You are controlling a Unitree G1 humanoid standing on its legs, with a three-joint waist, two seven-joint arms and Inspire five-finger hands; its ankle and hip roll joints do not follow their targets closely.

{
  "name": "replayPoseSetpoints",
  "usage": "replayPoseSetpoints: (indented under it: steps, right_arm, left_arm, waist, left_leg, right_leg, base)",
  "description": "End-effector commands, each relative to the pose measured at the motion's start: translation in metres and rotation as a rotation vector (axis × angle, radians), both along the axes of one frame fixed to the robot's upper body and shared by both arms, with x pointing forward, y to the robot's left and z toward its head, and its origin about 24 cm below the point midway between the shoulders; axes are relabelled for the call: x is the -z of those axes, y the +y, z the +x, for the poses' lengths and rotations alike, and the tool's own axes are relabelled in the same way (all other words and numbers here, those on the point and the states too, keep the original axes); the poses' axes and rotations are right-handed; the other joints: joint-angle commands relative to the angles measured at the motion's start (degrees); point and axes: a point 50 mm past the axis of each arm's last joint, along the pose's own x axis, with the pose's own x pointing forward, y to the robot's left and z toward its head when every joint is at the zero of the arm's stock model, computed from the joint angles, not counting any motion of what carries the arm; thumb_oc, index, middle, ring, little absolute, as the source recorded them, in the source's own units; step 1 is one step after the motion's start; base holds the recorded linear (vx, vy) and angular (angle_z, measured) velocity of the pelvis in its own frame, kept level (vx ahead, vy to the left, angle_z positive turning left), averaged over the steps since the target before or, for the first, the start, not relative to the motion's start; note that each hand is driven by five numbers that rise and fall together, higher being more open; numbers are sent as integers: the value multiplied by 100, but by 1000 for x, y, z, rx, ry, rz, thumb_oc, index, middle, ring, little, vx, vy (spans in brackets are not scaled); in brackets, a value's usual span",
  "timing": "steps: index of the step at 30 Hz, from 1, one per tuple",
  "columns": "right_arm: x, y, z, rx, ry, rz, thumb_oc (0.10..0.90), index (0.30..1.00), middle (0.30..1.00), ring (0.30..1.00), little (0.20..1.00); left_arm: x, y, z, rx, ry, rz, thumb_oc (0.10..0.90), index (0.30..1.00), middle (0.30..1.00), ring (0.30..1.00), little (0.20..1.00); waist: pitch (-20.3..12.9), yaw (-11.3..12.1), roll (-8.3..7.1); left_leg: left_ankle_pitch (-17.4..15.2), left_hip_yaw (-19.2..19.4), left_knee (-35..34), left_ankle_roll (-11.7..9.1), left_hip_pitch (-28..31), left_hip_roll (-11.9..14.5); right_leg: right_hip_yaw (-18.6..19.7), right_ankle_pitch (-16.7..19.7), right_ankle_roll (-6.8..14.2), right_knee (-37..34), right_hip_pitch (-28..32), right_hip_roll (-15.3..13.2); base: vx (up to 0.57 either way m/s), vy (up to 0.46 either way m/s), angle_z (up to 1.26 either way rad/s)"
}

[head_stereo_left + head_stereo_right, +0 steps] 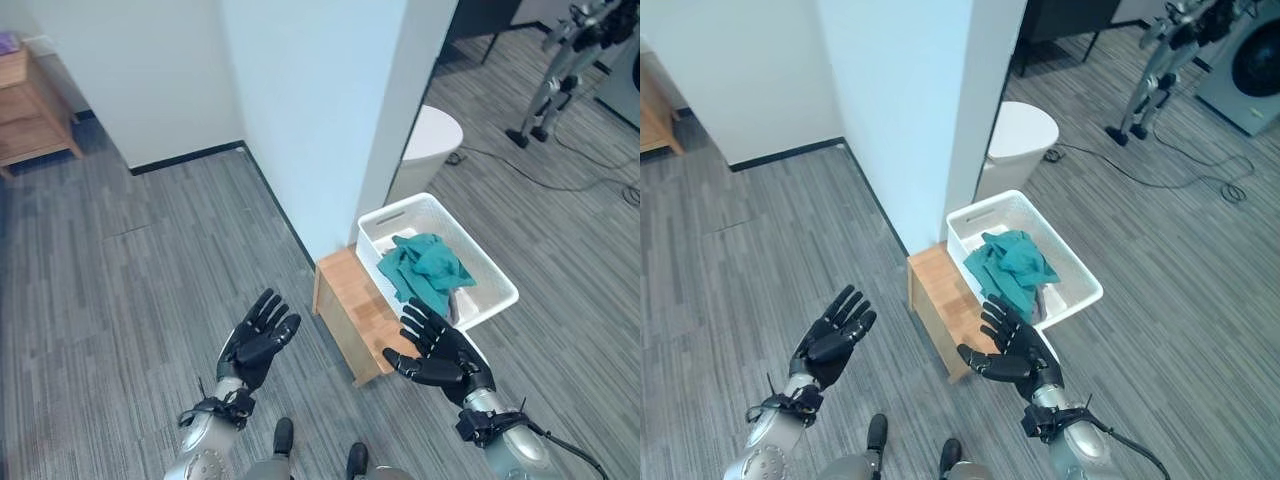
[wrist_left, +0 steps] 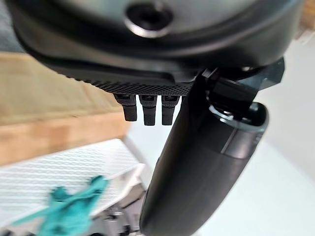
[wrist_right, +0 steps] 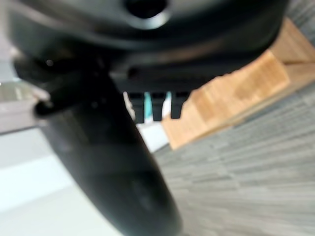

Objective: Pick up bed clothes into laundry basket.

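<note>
The crumpled teal cloth [image 1: 425, 268] lies in the white plastic laundry basket [image 1: 491, 262], just ahead of the empty, spread-fingered right hand [image 1: 440, 352]; the left hand [image 1: 258, 338], also spread-fingered, is farther away.

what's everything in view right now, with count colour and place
laundry basket: one, white, on the wooden stand
clothes: one bundle, teal, inside the laundry basket
wooden stand: one, light brown, at the foot of the white wall
white wall: one, projecting corner behind the stand
round bin: one, white, behind the wall corner
wooden furniture: one, brown, far left
another robot: one, grey, far right
left hand: dark, fingers straight, empty
right hand: dark, fingers straight, empty, near the basket
</note>
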Motion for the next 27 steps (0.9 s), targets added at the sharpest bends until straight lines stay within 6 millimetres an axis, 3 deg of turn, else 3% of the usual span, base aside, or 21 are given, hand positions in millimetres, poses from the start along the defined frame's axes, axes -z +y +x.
replayPoseSetpoints:
  steps: [1,2,3,4,5,6,7,8,11,14,15,17,19,20,21,22,25,27]
  right_arm:
    - [-47,7,27,14,-289,30,800,900,900,900,900]
    - [-47,7,28,14,-289,29,800,900,900,900,900]
    - [-48,3,27,24,-296,22,800,900,900,900,900]
    - [-50,-4,26,40,-308,-4,800,900,900,900,900]
    - [-60,-20,27,87,-348,-50,800,900,900,900,900]
    - [-69,-29,30,125,-385,-51,800,900,900,900,900]
    - [-69,-29,30,126,-386,-52,800,900,900,900,900]
    - [-76,-34,33,153,-424,-17,800,900,900,900,900]
    - [-86,-36,40,181,-476,58,800,900,900,900,900]
    - [-86,-35,41,189,-485,100,800,900,900,900,900]
    - [-83,-29,42,188,-469,130,800,900,900,900,900]
    - [-78,-22,41,203,-451,162,800,900,900,900,900]
    - [-67,-4,41,162,-407,273,800,900,900,900,900]
    - [-62,3,39,139,-388,299,800,900,900,900,900]
    - [-49,12,35,102,-326,279,800,900,900,900,900]
    - [-49,12,35,102,-326,279,800,900,900,900,900]
    - [-39,15,31,101,-269,293,800,900,900,900,900]
    - [-39,16,31,115,-277,319,800,900,900,900,900]
  left_arm:
    - [-61,26,26,-105,-342,27,800,900,900,900,900]
    - [-62,25,26,-105,-342,27,800,900,900,900,900]
    - [-63,28,25,-116,-352,26,800,900,900,900,900]
    - [-64,31,23,-131,-363,30,800,900,900,900,900]
    - [-71,39,21,-158,-401,48,800,900,900,900,900]
    - [-73,41,21,-170,-416,41,800,900,900,900,900]
    - [-74,41,22,-169,-418,39,800,900,900,900,900]
    - [-77,45,22,-195,-434,42,800,900,900,900,900]
    - [-75,59,11,-291,-423,39,800,900,900,900,900]
    - [-66,66,2,-356,-377,43,800,900,900,900,900]
    - [-53,70,-4,-395,-309,45,800,900,900,900,900]
    - [-44,71,-12,-413,-258,72,800,900,900,900,900]
    - [-42,71,-18,-407,-233,111,800,900,900,900,900]
    - [-49,73,-17,-399,-258,144,800,900,900,900,900]
    - [-58,69,-10,-359,-301,184,800,900,900,900,900]
    - [-58,69,-10,-360,-301,184,800,900,900,900,900]
    - [-61,55,-3,-334,-320,124,800,900,900,900,900]
    - [-65,44,4,-294,-341,100,800,900,900,900,900]
  waist:
    - [-203,45,-321]
    - [-213,39,-310]
    - [-239,27,-279]
    - [-272,13,-260]
    - [-316,34,-301]
    - [-314,92,-313]
    - [-319,101,-273]
    - [-286,207,-319]
    - [-158,561,-258]
    - [41,713,-206]
    - [127,620,-235]
    - [119,533,-290]
    - [85,416,-357]
    - [32,306,-358]
    - [-121,46,-281]
    - [-123,32,-288]
    - [-276,-206,-152]
    - [-394,-411,-37]
  left_leg:
    - [-429,-506,157,-170,-17,-80]
    - [-412,-514,155,-171,-40,-74]
    - [-337,-748,157,-217,-88,-109]
    - [-258,-1030,179,-254,-134,-166]
    - [-106,-1506,264,-316,-331,-355]
    - [22,-1737,296,-380,-509,-427]
    - [38,-1745,296,-392,-537,-390]
    - [158,-1843,300,-446,-728,-473]
    - [342,-1884,229,-621,-1229,-444]
    - [187,-1655,535,-642,-1450,-483]
    - [-149,-546,1046,-339,-1378,-234]
    - [-439,105,1797,-316,-1229,-95]
    - [-815,351,2450,-308,-956,5]
    - [-889,628,2609,-283,-685,244]
    - [-972,1278,2496,-362,58,991]
    - [-944,1268,2468,-363,60,981]
    - [-1296,1208,2069,-584,641,1008]
    - [-1583,1493,1334,-550,952,989]
  right_leg:
    - [1174,-512,298,692,-387,94]
    - [1167,-484,300,674,-401,101]
    - [1523,-636,263,827,-361,259]
    - [2027,-798,203,1032,-312,480]
    - [2930,-1096,50,1069,-42,839]
    - [3361,-1203,-49,992,85,978]
    - [3367,-1145,-43,951,70,1009]
    - [3493,-1230,-166,815,213,1021]
    - [3151,-928,-293,122,362,987]
    - [2926,-778,-321,27,367,953]
    - [2488,-660,-268,-51,260,764]
    - [1888,-430,-215,-178,104,457]
    - [1378,-149,-147,-347,-31,144]
    - [1102,-84,-123,-364,-95,56]
    - [463,-63,-69,-293,-274,-81]
    - [451,-54,-70,-296,-276,-89]
    - [-109,94,58,-240,-460,-359]
    - [-453,331,178,-276,-625,-563]
  base:
    - [-57,-50,176]
    - [-55,-46,208]
    - [-29,-52,184]
    - [-58,-144,213]
    - [-87,-171,179]
    - [-102,-137,182]
    - [-153,-127,148]
    - [-219,-147,179]
    - [-292,-290,197]
    - [-296,-121,125]
    - [-495,47,148]
    - [-581,46,182]
    - [-456,36,189]
    - [-474,133,99]
    - [-352,113,126]
    - [-277,142,199]
    - [-217,132,187]
    - [-253,209,158]
